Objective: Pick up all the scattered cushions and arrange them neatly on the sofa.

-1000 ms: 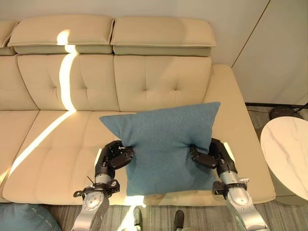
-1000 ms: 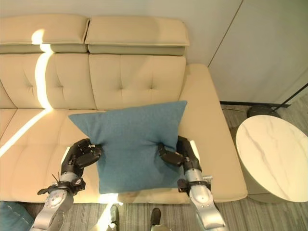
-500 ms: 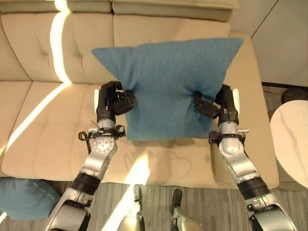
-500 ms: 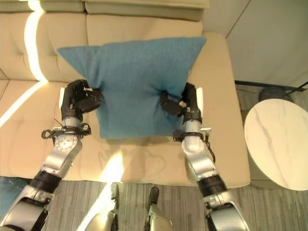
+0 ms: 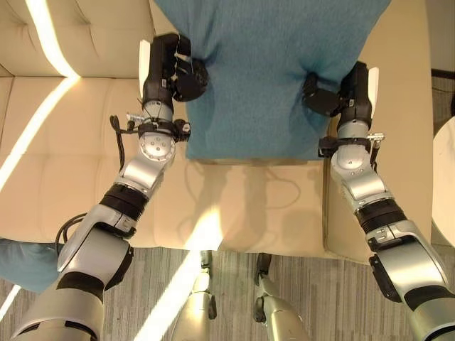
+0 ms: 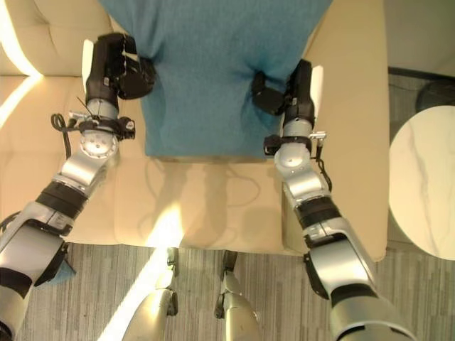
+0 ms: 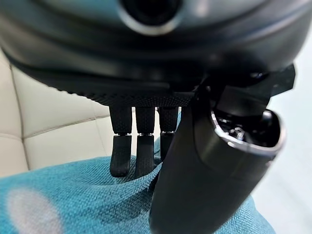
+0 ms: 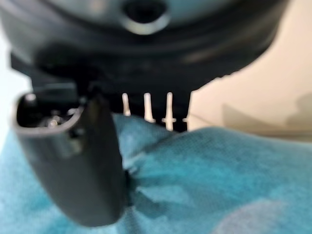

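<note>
- Holding the blue cushion (image 5: 266, 78) up over the sofa (image 5: 57, 177) with both hands, one on each side edge, so it hangs flat and square to the backrest
- My left hand (image 5: 174, 67) has its fingers (image 7: 127, 151) curled into the fabric with the thumb clamped over the front, pinching a fold of cloth; the left wrist view shows the weave bunched between them
- My right hand (image 5: 334, 96) does the same on the opposite edge, thumb pressed into a pucker of cloth and fingers (image 8: 146, 109) tucked behind it
- Gripping at mid-height on both sides keeps the cushion from sagging or twisting, which I judge is why it stays level
- Its lower edge hangs just above the seat, near the right end of the sofa beside the armrest, and its upper part lies before the backrest; whether it touches the backrest I cannot tell
- A second blue cushion (image 5: 25, 259) lies on the floor by the sofa's front, so I judge the task is partly done
- A pale round desk (image 6: 426, 185) stands off to the right, well apart from my arms
- Next I would lower this one against the backrest and let go evenly
</note>
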Controlling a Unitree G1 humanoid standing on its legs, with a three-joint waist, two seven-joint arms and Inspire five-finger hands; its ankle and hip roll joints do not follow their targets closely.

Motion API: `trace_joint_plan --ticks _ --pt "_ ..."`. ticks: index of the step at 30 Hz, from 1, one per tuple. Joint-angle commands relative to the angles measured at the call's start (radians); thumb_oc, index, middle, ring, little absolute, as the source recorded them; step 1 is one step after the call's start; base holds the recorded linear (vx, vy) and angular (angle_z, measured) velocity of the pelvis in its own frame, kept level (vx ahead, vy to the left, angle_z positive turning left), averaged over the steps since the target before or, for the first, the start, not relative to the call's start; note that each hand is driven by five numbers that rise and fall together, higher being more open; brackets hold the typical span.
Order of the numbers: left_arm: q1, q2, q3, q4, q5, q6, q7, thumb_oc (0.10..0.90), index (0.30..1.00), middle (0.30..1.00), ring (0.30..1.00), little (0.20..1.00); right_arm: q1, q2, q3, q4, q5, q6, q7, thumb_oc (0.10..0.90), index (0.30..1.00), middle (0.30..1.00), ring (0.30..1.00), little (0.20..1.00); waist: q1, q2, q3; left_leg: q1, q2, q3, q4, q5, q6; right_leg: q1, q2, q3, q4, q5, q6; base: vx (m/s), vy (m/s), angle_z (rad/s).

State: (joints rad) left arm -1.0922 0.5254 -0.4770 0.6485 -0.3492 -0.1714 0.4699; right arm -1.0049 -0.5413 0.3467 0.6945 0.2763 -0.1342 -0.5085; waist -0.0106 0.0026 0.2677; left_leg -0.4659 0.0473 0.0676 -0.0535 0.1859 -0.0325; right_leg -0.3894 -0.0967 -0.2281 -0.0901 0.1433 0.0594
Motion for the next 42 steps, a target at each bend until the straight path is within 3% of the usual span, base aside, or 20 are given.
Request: trace_joint_plan --ticks 1,8,9,10,11,12,18,24,28,32,35,36,38,41,42 --pt "-0.302 0.04 -0.078 0.042 0.055 -0.143 0.025 0.4 0.3 0.3 0.3 0.3 -0.288 -0.07 0.0 0.005 0.049 -0.157 -0.045 0.4 0.3 0.3 0.3 0.3 0.019 -0.043 -0.073 0.006 -0.044 -0.01 0.026 -0.135 -0.038 -0.043 -0.019 0.039 0.004 -0.034 0.106 0.0 0.012 0.32" --pt "-0.371 0.047 -0.09 0.063 0.051 -0.143 0.049 0.4 0.3 0.3 0.3 0.3 -0.375 -0.093 0.046 0.053 0.069 -0.148 -0.059 0.4 0.3 0.3 0.3 0.3 0.013 -0.037 -0.056 -0.045 -0.052 -0.015 0.067 -0.151 -0.035 -0.082 -0.026 0.04 0.015 -0.034 0.104 0.0 0.01 -0.05" --pt "-0.371 0.047 -0.092 0.066 0.053 -0.14 0.051 0.505 0.458 0.458 0.458 0.458 -0.375 -0.092 0.049 0.058 0.07 -0.145 -0.06 0.441 0.361 0.361 0.361 0.361 0.012 -0.038 -0.057 -0.046 -0.053 -0.015 0.07 -0.154 -0.034 -0.084 -0.026 0.042 0.016 -0.034 0.103 0.01 0.003 0.5" --pt "-0.373 0.046 -0.097 0.075 0.056 -0.135 0.051 0.776 0.865 0.865 0.865 0.865 -0.376 -0.089 0.054 0.065 0.072 -0.143 -0.058 0.59 0.585 0.585 0.585 0.585 0.01 -0.038 -0.057 -0.052 -0.054 -0.015 0.079 -0.158 -0.033 -0.086 -0.028 0.043 0.018 -0.033 0.103 0.01 0.01 0.24" --pt "-0.377 0.046 -0.099 0.081 0.062 -0.131 0.056 0.8 0.9 0.9 0.9 0.9 -0.378 -0.087 0.061 0.066 0.069 -0.139 -0.057 0.715 0.773 0.773 0.773 0.773 0.008 -0.039 -0.056 -0.055 -0.054 -0.015 0.084 -0.161 -0.032 -0.089 -0.027 0.044 0.019 -0.032 0.103 0.01 0.011 0.06" --pt "-0.374 0.047 -0.1 0.077 0.065 -0.128 0.056 0.8 0.9 0.9 0.9 0.9 -0.371 -0.083 0.06 0.061 0.068 -0.135 -0.055 0.8 0.9 0.9 0.9 0.9 0.006 -0.038 -0.055 -0.058 -0.054 -0.013 0.088 -0.164 -0.031 -0.091 -0.028 0.047 0.019 -0.032 0.102 0.01 0.01 -0.09" --pt "-0.358 0.081 -0.105 0.068 0.097 -0.111 0.044 0.8 0.9 0.9 0.9 0.9 -0.319 -0.087 0.048 0.04 0.053 -0.129 -0.041 0.8 0.9 0.9 0.9 0.9 -0.006 -0.038 -0.059 -0.06 -0.056 -0.011 0.103 -0.176 -0.029 -0.088 -0.028 0.052 0.017 -0.031 0.103 0.01 0.0 0.02" --pt "-0.268 0.217 -0.048 0.04 0.115 -0.1 0.025 0.8 0.9 0.9 0.9 0.9 -0.217 -0.194 -0.008 -0.022 0.041 -0.13 -0.025 0.8 0.9 0.9 0.9 0.9 -0.009 -0.034 -0.076 -0.023 -0.055 -0.007 0.078 -0.176 -0.03 -0.066 -0.024 0.054 0.013 -0.039 0.102 0.03 0.0 -0.24" --pt "-0.117 0.306 0.058 -0.01 0.092 -0.106 0.005 0.8 0.9 0.9 0.9 0.9 -0.056 -0.266 -0.096 -0.104 0.031 -0.133 0.004 0.8 0.9 0.9 0.9 0.9 -0.01 -0.03 -0.096 0.034 -0.054 -0.003 0.044 -0.178 -0.031 -0.028 -0.018 0.051 0.008 -0.049 0.101 0.06 -0.003 -0.1" --pt "0.144 0.341 0.22 -0.094 0.07 -0.109 -0.036 0.8 0.9 0.9 0.9 0.9 0.187 -0.293 -0.228 -0.199 0.016 -0.126 0.063 0.8 0.9 0.9 0.9 0.9 -0.014 -0.028 -0.129 0.101 -0.053 0.006 0.005 -0.172 -0.028 0.018 -0.014 0.053 0.003 -0.061 0.099 0.08 0.01 0.02" --pt "0.464 0.267 0.413 -0.22 0.056 -0.12 -0.07 0.8 0.9 0.9 0.9 0.9 0.482 -0.234 -0.361 -0.305 -0.04 -0.111 0.133 0.8 0.9 0.9 0.9 0.9 -0.012 -0.032 -0.154 0.172 -0.043 0.007 -0.027 -0.174 -0.027 0.072 -0.011 0.05 0.003 -0.081 0.097 0.1 -0.011 -0.06" --pt "0.485 0.263 0.422 -0.236 0.059 -0.115 -0.07 0.8 0.9 0.9 0.9 0.9 0.498 -0.232 -0.363 -0.318 -0.043 -0.107 0.133 0.8 0.9 0.9 0.9 0.9 -0.013 -0.03 -0.158 0.179 -0.043 0.008 -0.028 -0.175 -0.028 0.078 -0.01 0.051 0.003 -0.083 0.097 0.08 -0.032 -0.05" --pt "0.704 0.149 0.512 -0.321 0.061 -0.107 -0.109 0.8 0.9 0.9 0.9 0.9 0.685 -0.161 -0.427 -0.374 -0.084 -0.09 0.196 0.8 0.9 0.9 0.9 0.9 -0.009 -0.035 -0.165 0.223 -0.038 0.007 -0.034 -0.178 -0.027 0.125 -0.009 0.043 0.003 -0.098 0.095 0.06 -0.035 -0.14" --pt "0.92 0.028 0.576 -0.377 0.063 -0.091 -0.173 0.8 0.9 0.9 0.9 0.9 0.847 -0.087 -0.458 -0.388 -0.15 -0.064 0.255 0.8 0.9 0.9 0.9 0.9 -0.001 -0.039 -0.173 0.265 -0.036 0.005 -0.034 -0.182 -0.024 0.172 -0.007 0.034 0.003 -0.105 0.096 0.02 -0.017 -0.08" --pt "0.928 0.026 0.578 -0.383 0.064 -0.089 -0.174 0.8 0.9 0.9 0.9 0.9 0.853 -0.086 -0.457 -0.392 -0.152 -0.062 0.255 0.8 0.9 0.9 0.9 0.9 -0.002 -0.038 -0.175 0.269 -0.036 0.005 -0.034 -0.183 -0.024 0.175 -0.007 0.034 0.003 -0.106 0.096 0.01 -0.014 0.09"
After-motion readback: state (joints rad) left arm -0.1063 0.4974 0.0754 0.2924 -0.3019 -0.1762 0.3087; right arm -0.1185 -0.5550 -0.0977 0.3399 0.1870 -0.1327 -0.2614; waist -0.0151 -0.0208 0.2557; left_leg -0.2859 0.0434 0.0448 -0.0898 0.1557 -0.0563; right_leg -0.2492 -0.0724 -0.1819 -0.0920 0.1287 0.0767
